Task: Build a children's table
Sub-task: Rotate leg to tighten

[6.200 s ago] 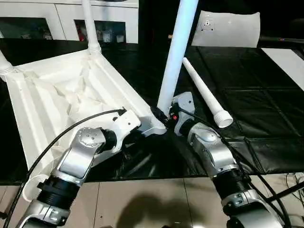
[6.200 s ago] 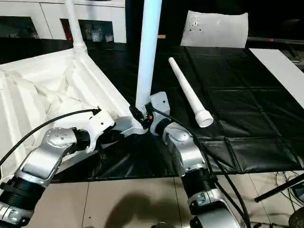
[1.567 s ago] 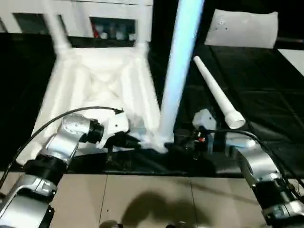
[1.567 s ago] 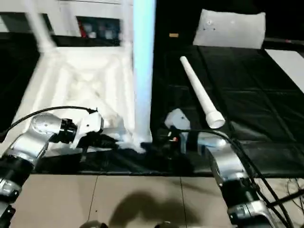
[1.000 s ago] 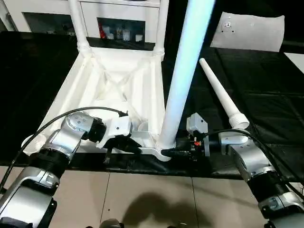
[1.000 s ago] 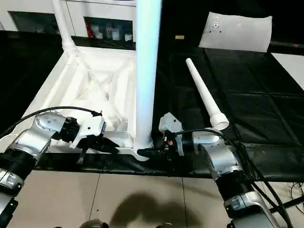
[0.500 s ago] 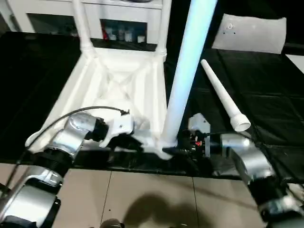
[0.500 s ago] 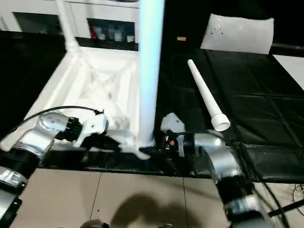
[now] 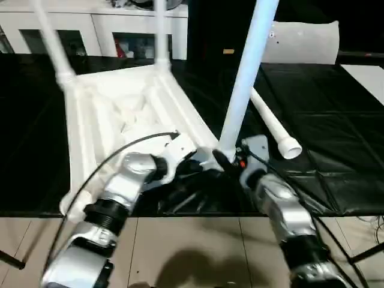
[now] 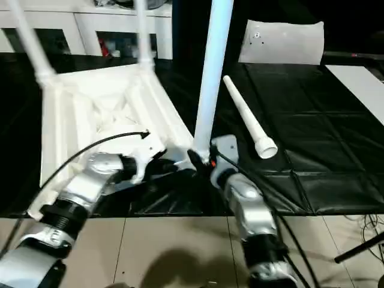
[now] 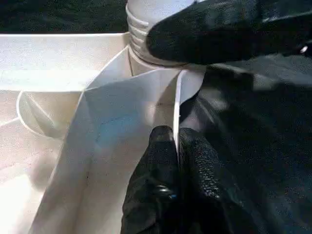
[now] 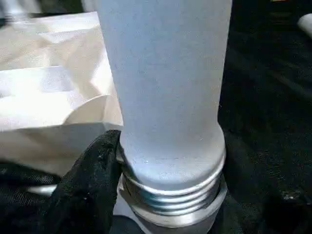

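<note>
The white tabletop point(image 9: 120, 114) lies upside down on the black mat, ribbed underside up. Two legs point(image 9: 51, 45) point(image 9: 161, 33) stand in its far corner sockets. A third leg point(image 9: 246, 78) stands upright at the near right corner, its threaded base point(image 12: 170, 195) at the socket. My right gripper point(image 9: 223, 157) is opening around that base, one black finger point(image 12: 92, 180) pressed against it. My left gripper point(image 11: 176, 141) is shut on the tabletop's thin rim just beside that corner. A fourth leg point(image 9: 273, 129) lies loose on the mat to the right.
A flat white sheet point(image 9: 303, 42) with a small mark lies at the back right, and a white panel point(image 9: 366, 75) at the far right. White glass-door cabinets point(image 9: 90, 30) stand behind. The black mat point(image 9: 336, 138) ends at the table's near edge above tiled floor point(image 9: 180, 252).
The whole picture has shifted and tilted, so the tabletop now looks skewed. The left gripper keeps its hold on the rim and the right is opening around the upright leg's base.
</note>
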You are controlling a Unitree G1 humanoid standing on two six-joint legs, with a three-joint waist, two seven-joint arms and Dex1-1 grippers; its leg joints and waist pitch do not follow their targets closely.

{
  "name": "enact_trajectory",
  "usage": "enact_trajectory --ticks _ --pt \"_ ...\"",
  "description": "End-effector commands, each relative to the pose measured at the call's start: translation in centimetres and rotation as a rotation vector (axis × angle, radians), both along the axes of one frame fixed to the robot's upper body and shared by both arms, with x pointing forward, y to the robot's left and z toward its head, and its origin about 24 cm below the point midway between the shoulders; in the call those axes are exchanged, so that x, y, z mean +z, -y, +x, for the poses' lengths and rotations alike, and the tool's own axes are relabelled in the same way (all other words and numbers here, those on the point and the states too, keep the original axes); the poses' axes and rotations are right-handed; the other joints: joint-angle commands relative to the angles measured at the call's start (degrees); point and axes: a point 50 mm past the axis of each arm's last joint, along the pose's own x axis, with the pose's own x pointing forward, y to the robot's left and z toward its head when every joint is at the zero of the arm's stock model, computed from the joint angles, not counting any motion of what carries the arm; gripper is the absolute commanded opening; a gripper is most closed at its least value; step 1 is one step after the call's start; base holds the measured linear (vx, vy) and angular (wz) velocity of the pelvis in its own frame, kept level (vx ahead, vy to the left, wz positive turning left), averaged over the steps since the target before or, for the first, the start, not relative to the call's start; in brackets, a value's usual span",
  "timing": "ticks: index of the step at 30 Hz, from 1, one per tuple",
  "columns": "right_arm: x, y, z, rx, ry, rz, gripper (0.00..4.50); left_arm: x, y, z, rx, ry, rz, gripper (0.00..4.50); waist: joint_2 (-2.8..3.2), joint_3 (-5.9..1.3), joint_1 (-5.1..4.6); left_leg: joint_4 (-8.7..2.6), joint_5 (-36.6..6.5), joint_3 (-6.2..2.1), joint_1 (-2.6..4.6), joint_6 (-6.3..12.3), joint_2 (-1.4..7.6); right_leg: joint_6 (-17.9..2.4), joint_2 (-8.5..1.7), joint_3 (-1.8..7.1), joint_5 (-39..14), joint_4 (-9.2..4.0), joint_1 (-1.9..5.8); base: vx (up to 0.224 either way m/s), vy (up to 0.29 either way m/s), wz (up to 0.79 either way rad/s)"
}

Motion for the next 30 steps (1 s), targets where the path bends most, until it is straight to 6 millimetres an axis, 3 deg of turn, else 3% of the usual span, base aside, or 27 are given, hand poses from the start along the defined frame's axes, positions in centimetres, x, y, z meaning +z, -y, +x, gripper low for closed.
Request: enact_trajectory --ticks 1,2,3,4,7,11,13,14,15,16,17,20,25,30 --pt "0.2 -6.1 -1.1 0.203 -0.026 0.073 2.72 0.2 3.4 -0.5 -0.025 0.025 -0.036 0.0 -0.19 -2.25 -0.04 -4.77 -12.2 -1.06 -0.1 1.26 2.33 -8.0 -4.65 2.91 -18.9 -5.72 1.55 0.0 0.0 0.0" --pt "0.3 -5.9 -1.0 0.198 -0.02 0.081 2.72 0.1 3.1 -0.4 -0.035 0.028 -0.014 0.0 -0.24 -2.25 -0.11 -4.8 -11.8 -1.04 -0.24 1.43 2.3 -8.2 -4.57 2.85 -17.9 -5.67 1.67 0.0 0.0 0.0" --pt "0.3 -5.8 -1.0 0.192 -0.018 0.086 3.28 0.0 2.9 -0.4 -0.038 0.03 0.0 0.0 -0.18 -2.31 -0.12 -4.75 -11.5 -1.0 -0.22 1.76 2.35 -8.7 -4.55 2.89 -16.0 -5.55 1.67 0.0 0.0 0.0" --pt "0.3 -5.2 -1.0 0.179 -0.01 0.092 3.42 -0.2 2.1 -0.3 -0.033 0.024 0.024 0.0 -0.45 -2.29 -0.28 -4.72 -11.3 -0.9 -0.24 2.04 2.35 -9.3 -4.5 2.88 -14.7 -5.46 1.68 0.0 0.0 0.0" --pt "0.2 -3.3 -1.2 0.172 0.011 0.082 3.63 -0.5 0.1 -0.2 -0.019 0.005 0.063 0.0 -0.32 -2.24 -0.13 -4.74 -11.2 -0.83 -0.28 2.64 2.34 -9.4 -4.73 2.95 -14.7 -5.58 1.77 0.0 0.0 0.0" --pt "0.3 -1.8 -1.2 0.174 0.037 0.07 3.98 -0.6 -1.0 -0.3 -0.034 -0.004 0.083 0.0 -0.56 -2.3 -0.17 -4.74 -9.7 -0.82 -0.59 3.08 2.31 -9.4 -4.76 2.93 -13.6 -5.45 2.09 0.0 0.0 0.0" --pt "0.7 0.6 -1.2 0.2 0.085 0.049 4.23 -0.7 -2.3 -0.6 -0.094 -0.006 0.097 0.0 -0.61 -2.37 -0.18 -4.57 -8.4 -0.67 -0.5 3.36 2.32 -10.0 -4.62 2.92 -11.4 -5.28 2.01 0.0 0.0 0.0" --pt "0.7 0.6 -1.2 0.2 0.085 0.049 4.32 -0.7 -2.3 -0.6 -0.094 -0.006 0.097 0.0 -0.82 -2.43 -0.1 -4.53 -8.0 -0.69 -0.51 3.65 2.28 -10.0 -4.63 2.88 -11.0 -5.3 2.18 0.0 0.0 0.0" --pt "1.0 1.5 -1.3 0.225 0.103 0.037 4.32 -0.7 -2.8 -0.6 -0.117 -0.005 0.098 0.0 -0.67 -2.7 -0.1 -4.33 -6.7 -0.66 -0.64 4.01 2.25 -10.4 -4.58 2.88 -8.4 -4.85 2.3 0.0 0.0 0.0" --pt "1.3 2.4 -1.4 0.264 0.12 0.017 4.38 -0.7 -3.3 -0.8 -0.143 -0.015 0.102 0.0 -0.91 -2.9 -0.13 -4.06 -4.5 -0.6 -0.87 4.91 2.22 -11.2 -4.51 2.89 -4.0 -4.32 2.58 0.0 0.0 0.0" --pt "1.6 3.0 -1.5 0.305 0.132 -0.001 4.45 -0.7 -3.6 -0.9 -0.184 -0.012 0.105 0.0 -0.84 -2.72 -0.12 -3.97 -4.2 -0.5 -0.88 5.92 2.14 -12.0 -4.32 2.77 -2.2 -4.35 2.42 0.0 0.0 0.0" --pt "2.2 4.3 -1.6 0.409 0.139 -0.046 4.48 -0.6 -4.3 -1.4 -0.278 -0.027 0.123 0.0 -0.91 -2.75 0.0 -3.86 -4.1 -0.43 -0.71 6.78 2.2 -12.6 -4.39 2.78 -1.0 -4.14 2.45 0.0 0.0 0.0" --pt "3.1 5.1 -1.8 0.593 0.112 -0.113 4.48 -0.6 -4.8 -2.0 -0.418 -0.052 0.153 0.0 -0.93 -2.88 -0.11 -3.62 -3.0 -0.37 -0.58 7.99 2.4 -15.4 -4.44 2.72 2.9 -3.52 2.55 0.0 0.0 0.0" --pt "3.5 4.8 -2.0 0.749 0.097 -0.183 4.48 -0.6 -5.2 -2.6 -0.539 -0.093 0.179 0.0 -1.0 -2.74 0.26 -3.66 -4.0 -0.27 -0.24 7.75 2.53 -15.7 -4.45 2.69 0.9 -3.63 2.38 0.0 0.0 0.0"
